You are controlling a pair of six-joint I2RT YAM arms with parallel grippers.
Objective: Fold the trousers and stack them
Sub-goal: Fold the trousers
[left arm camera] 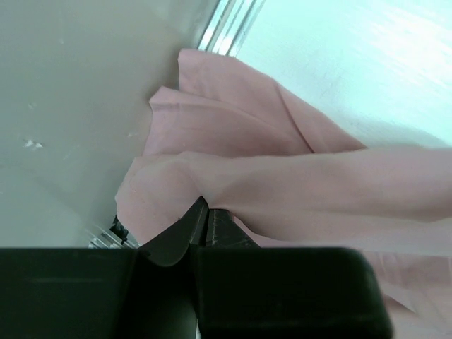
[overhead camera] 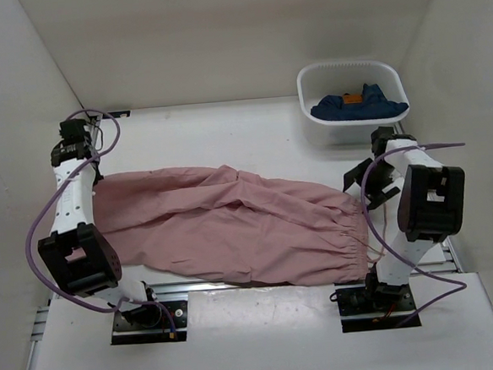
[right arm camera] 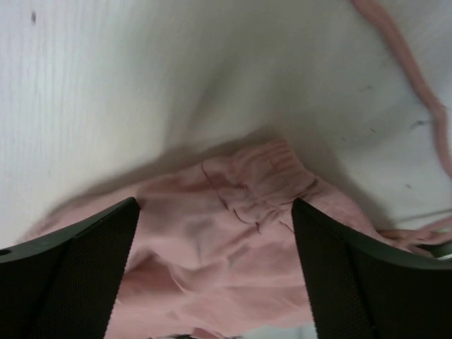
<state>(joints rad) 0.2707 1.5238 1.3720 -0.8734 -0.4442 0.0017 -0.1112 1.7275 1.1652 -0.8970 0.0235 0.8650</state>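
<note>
The dusty-pink trousers [overhead camera: 232, 224] lie spread across the table, leg ends at the left and gathered waistband [overhead camera: 356, 237] at the right. My left gripper [overhead camera: 95, 170] is at the far leg end. In the left wrist view it [left arm camera: 206, 208] is shut on a fold of the pink fabric [left arm camera: 233, 134]. My right gripper [overhead camera: 369, 181] hangs over the far corner of the waistband. In the right wrist view it [right arm camera: 214, 205] is open, with the waistband [right arm camera: 261, 180] between the fingers. A thin pink drawstring [right arm camera: 417, 78] trails on the table beyond.
A white basket [overhead camera: 348, 68] at the back right holds a dark blue garment [overhead camera: 359, 102] with an orange tag. White walls close in the table on the left, back and right. The metal rail of the table edge [left arm camera: 226, 25] runs close behind the leg ends.
</note>
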